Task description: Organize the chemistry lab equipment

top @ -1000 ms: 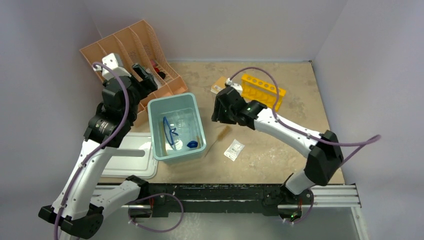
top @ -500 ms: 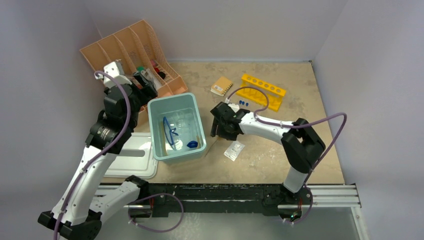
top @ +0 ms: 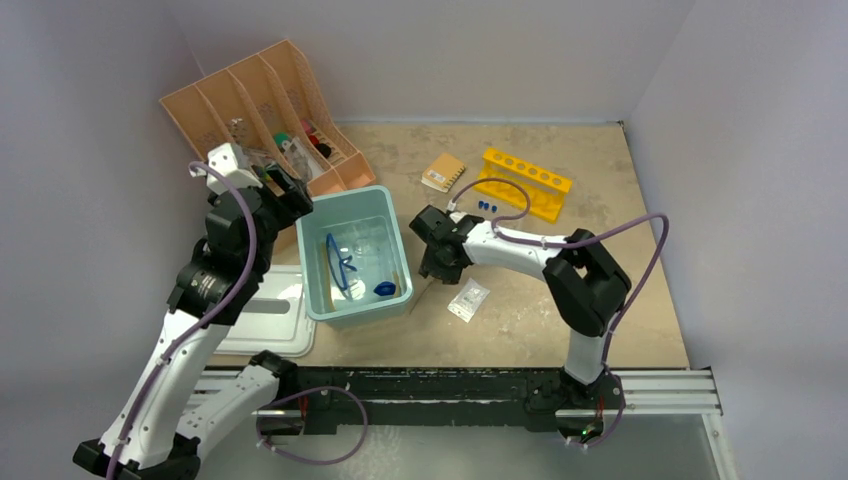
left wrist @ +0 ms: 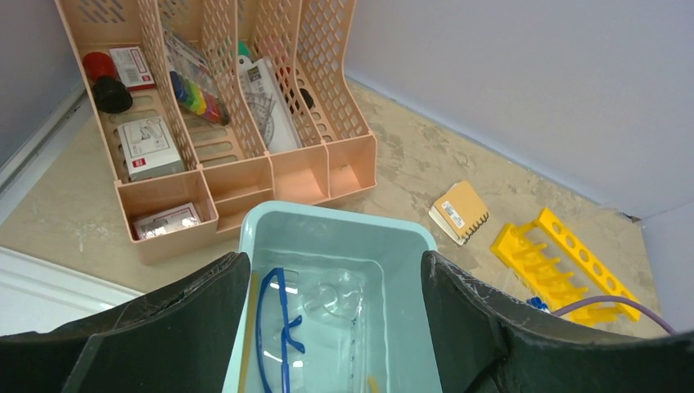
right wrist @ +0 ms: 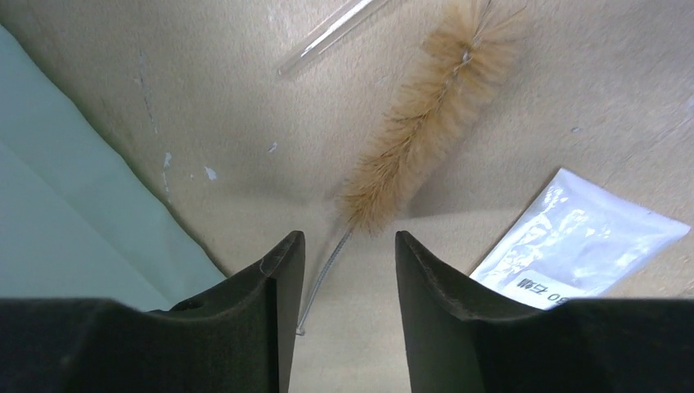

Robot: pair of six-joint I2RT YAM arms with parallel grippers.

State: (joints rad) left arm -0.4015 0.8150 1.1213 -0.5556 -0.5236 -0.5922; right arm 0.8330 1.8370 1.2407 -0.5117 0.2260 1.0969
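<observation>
Right tool now down over brush

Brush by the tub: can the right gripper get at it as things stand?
Probably yes. The right gripper hangs right over the brush, jaws apart around its wire stem; the tub and packet flank it without covering it.

One teal tub, one yellow rack, one brush, one packet.
</observation>
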